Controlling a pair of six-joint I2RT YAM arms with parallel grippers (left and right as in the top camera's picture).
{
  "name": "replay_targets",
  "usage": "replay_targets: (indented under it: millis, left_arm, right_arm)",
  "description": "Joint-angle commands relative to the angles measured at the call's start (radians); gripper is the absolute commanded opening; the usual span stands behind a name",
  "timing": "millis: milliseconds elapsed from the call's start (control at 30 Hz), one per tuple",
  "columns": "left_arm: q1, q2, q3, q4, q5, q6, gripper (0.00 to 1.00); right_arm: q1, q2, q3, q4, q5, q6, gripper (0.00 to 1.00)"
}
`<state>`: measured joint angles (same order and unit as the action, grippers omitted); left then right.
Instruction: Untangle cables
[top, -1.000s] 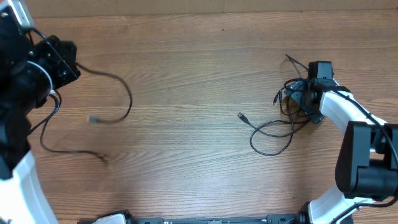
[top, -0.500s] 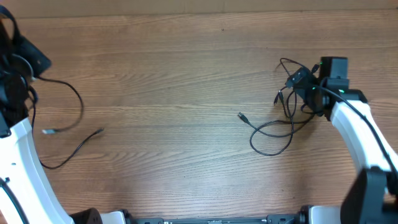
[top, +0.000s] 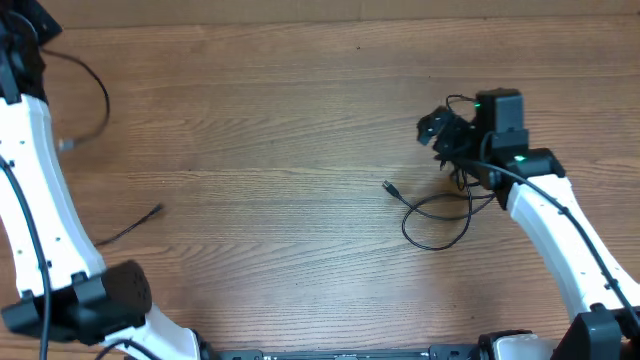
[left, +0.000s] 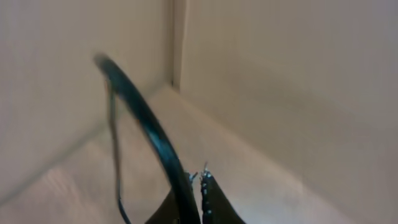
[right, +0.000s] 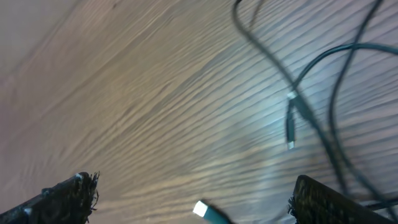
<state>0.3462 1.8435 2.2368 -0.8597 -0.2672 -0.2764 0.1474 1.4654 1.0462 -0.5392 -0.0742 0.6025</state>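
Observation:
One black cable (top: 97, 83) trails from my left gripper (top: 28, 20) at the table's far left corner. It curves down to a silver plug (top: 66, 144), and its other end (top: 150, 214) lies lower down. In the left wrist view the left gripper (left: 198, 178) is shut on this cable (left: 152, 134). The other cables (top: 462, 176) lie tangled at the right, with a loop (top: 436, 222) and a plug (top: 388, 186) reaching left. My right gripper (top: 433, 128) hovers over the tangle's left edge. It stands wide open (right: 193, 188), with a white-tipped plug (right: 203, 210) below it.
The table is bare wood (top: 290, 130) between the two cable groups. Low beige walls (left: 280, 74) meet in a corner just beyond the left gripper. My right arm (top: 560, 230) stretches from the front right edge toward the tangle.
The left arm has drawn back into the far left corner, dragging its cable left and up. The right gripper has risen and shifted slightly left over the tangle, staying open.

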Motion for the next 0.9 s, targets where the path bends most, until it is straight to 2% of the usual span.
replay_targets:
  millis: [0, 167, 300, 500, 633, 700, 733, 767, 867]
  left_arm:
    - [0.074, -0.002, 0.162, 0.106, -0.024, 0.054, 0.09]
    - [0.159, 0.067, 0.275, 0.280, 0.079, 0.169, 0.11]
    - [0.165, 0.121, 0.301, 0.311, 0.081, 0.199, 0.12]
    - [0.141, 0.168, 0.301, 0.059, 0.089, 0.114, 0.06]
    - [0.104, 0.169, 0.300, -0.148, 0.089, 0.069, 0.14]
    - [0.085, 0.174, 0.297, -0.264, 0.089, -0.011, 0.18]
    - [0.076, 0.180, 0.294, -0.330, 0.090, -0.077, 0.27]
    - [0.068, 0.184, 0.287, -0.385, 0.093, -0.132, 0.39]
    - [0.051, 0.199, 0.246, -0.508, 0.114, -0.254, 0.82]
  right_arm:
    - [0.031, 0.004, 0.002, 0.005, 0.028, -0.009, 1.00]
    - [0.074, 0.009, 0.002, 0.010, 0.029, -0.009, 1.00]
    - [0.104, 0.024, 0.002, 0.010, 0.029, -0.009, 1.00]
    - [0.156, 0.046, 0.002, 0.010, 0.029, -0.009, 1.00]
    - [0.170, 0.060, 0.002, 0.010, 0.031, -0.009, 1.00]
    - [0.169, 0.072, 0.002, 0.014, 0.032, -0.009, 1.00]
    - [0.169, 0.079, 0.002, 0.016, 0.032, -0.009, 1.00]
    - [0.169, 0.085, 0.002, 0.016, 0.032, -0.009, 1.00]
    - [0.170, 0.101, 0.002, 0.013, 0.031, -0.009, 1.00]
